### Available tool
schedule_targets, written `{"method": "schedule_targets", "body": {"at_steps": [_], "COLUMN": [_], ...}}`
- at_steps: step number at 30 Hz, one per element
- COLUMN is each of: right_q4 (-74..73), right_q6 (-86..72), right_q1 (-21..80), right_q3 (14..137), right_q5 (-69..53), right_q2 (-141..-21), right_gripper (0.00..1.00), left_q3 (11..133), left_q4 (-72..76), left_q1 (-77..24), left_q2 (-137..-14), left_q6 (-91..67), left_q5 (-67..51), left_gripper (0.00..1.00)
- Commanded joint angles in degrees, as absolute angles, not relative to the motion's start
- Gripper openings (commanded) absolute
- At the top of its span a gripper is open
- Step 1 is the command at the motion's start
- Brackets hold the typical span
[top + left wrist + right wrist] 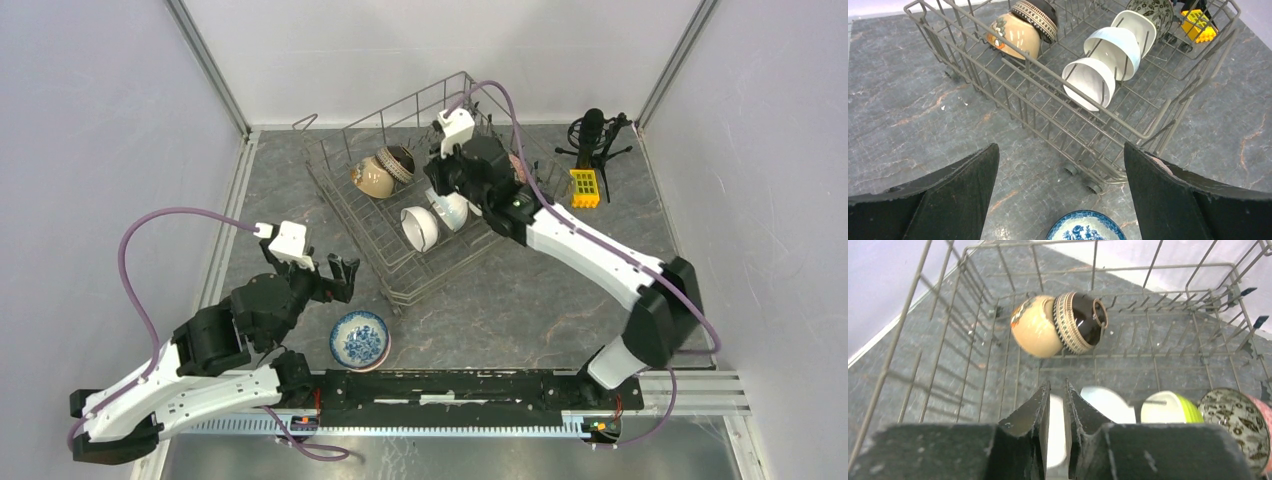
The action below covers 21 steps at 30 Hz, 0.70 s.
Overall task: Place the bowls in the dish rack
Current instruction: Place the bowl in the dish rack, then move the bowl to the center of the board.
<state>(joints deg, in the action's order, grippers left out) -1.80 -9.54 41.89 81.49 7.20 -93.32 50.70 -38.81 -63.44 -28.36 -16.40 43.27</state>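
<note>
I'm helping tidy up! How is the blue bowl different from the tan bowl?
The blue bowl sits on the table; the tan bowl is in the rack. The blue bowl faces up; the tan bowl lies tipped on its side. The blue bowl has a blue-and-white pattern; the tan bowl is mostly plain. Both are small and round.

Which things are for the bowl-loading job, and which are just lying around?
For the job: dish rack, blue-and-white bowl on the table, tan bowl, dark brown bowl, white bowls, lime green bowl, speckled bowl.
Just lying about: yellow block, black microphone stand.
</note>
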Motion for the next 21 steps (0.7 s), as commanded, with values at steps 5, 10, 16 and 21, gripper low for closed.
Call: {"method": "schedule_targets", "body": {"at_steps": [5, 10, 16, 21], "right_q4": [-0.42, -2.99, -2.73, -3.36], "right_q6": [-7.33, -8.2, -11.84, -13.89], "right_q1": [46.45, 48.31, 51.23, 56.63], "right_q3": [66.59, 61.29, 55.7, 53.51], "right_q5": [7.68, 6.74, 1.51, -2.62], "right_q2": [-75.22, -65.99, -57.18, -55.17], "right_gripper": [0.29, 0.34, 0.36, 0.38], "left_q3": [50.29, 50.46, 50.04, 46.46], "left_q4": [-45.31, -50.29, -59.26, -60.69], "left_q1": [-63.18, -63.2, -63.11, -63.12], "left_q2": [-28.14, -28.67, -35.16, -38.17], "left_q6": [-30.86, -38.2, -49.82, -56.49], "left_q5": [38.55, 33.81, 31.4, 27.5], "left_gripper": [1.0, 1.0, 1.0, 1.0]}}
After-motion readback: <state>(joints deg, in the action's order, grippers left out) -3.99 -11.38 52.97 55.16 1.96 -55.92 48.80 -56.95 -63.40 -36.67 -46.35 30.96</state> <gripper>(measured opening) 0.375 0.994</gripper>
